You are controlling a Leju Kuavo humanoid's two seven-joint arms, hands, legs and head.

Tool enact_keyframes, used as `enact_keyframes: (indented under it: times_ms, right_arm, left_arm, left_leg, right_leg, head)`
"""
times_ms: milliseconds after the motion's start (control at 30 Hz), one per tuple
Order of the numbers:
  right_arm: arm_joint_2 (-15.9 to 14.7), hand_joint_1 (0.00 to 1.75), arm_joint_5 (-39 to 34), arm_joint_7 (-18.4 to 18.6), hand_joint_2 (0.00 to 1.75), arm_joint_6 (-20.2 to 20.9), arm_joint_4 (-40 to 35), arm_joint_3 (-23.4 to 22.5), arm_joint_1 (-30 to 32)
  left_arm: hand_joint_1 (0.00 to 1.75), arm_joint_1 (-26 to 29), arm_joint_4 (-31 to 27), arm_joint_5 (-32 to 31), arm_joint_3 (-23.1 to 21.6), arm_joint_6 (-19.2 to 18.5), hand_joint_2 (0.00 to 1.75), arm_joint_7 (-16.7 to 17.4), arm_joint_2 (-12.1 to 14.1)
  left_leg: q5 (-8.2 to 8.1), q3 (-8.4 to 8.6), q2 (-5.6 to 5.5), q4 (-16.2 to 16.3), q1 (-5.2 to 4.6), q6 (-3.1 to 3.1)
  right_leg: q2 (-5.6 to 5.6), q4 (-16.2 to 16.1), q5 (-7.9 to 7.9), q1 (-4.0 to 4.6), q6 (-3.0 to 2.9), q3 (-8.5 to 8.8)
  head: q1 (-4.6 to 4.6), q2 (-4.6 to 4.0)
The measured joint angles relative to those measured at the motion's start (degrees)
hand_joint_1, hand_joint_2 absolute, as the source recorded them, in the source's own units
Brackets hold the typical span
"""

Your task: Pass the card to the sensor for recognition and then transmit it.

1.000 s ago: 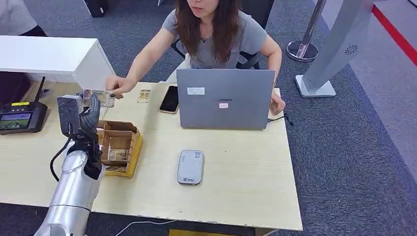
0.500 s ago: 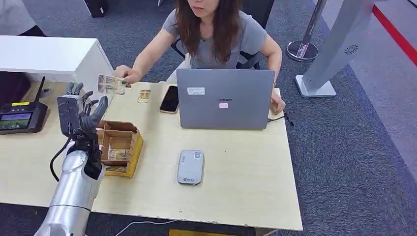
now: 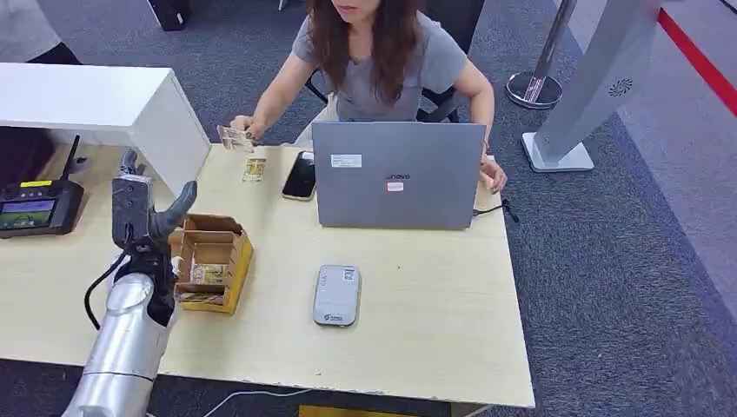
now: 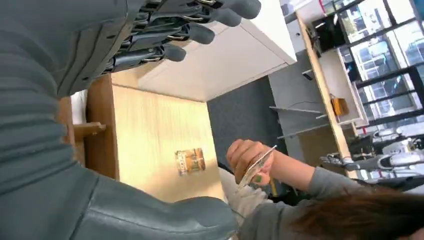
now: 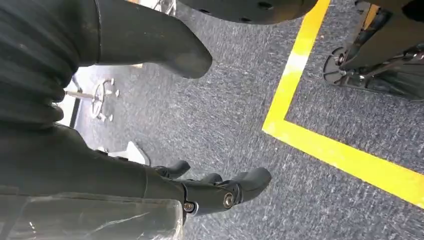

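A person seated across the table holds the card between their fingers, above the table's far edge; it is also seen in the left wrist view as a thin card in that person's hand. My left hand stands raised over the table's left side, fingers spread and the thumb out, holding nothing. It is well apart from the card. The grey sensor pad lies flat at the table's middle front. My right hand hangs over the carpeted floor with nothing in it.
A cardboard box with cards in it sits just right of my left arm. A second card, a phone and a grey laptop lie farther back. A white cabinet and a black terminal stand at the left.
The person took the card out of my left hand and drew it back toward themselves. My left hand let go, opened its fingers and turned a little.
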Motion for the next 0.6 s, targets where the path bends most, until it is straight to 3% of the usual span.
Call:
enact_keyframes:
  times_ms: [167,333,600]
  right_arm:
    - [-0.02,0.00,-1.09,-0.37,1.75,-0.17,0.00,-0.26,0.65]
    - [-0.04,0.00,-2.16,-1.22,1.75,-0.17,0.00,-1.03,1.62]
    - [-0.04,0.00,-3.10,-1.27,1.75,-0.26,0.00,-1.99,1.82]
  left_arm:
    - [0.00,2.09,-3.66,-3.43,-1.27,-2.97,1.75,2.36,3.17]
    - [0.00,4.03,-8.87,-7.55,-2.54,-8.56,1.75,5.70,8.34]
    - [0.00,5.05,-13.27,-8.55,-3.72,-14.01,1.75,8.48,14.24]
  left_leg:
    - [0.00,0.00,0.01,-0.02,0.01,-0.01]
    - [0.00,0.00,0.02,-0.02,0.02,-0.01]
    - [0.00,0.00,0.02,-0.02,0.01,-0.01]
  right_leg:
    - [0.03,0.00,-0.01,0.01,-0.01,-0.01]
    - [0.03,0.01,-0.01,0.01,-0.01,-0.02]
    - [0.03,0.01,-0.01,0.01,-0.01,-0.02]
  head:
    - [0.00,0.00]
    - [0.02,0.00]
    - [0.00,0.00]
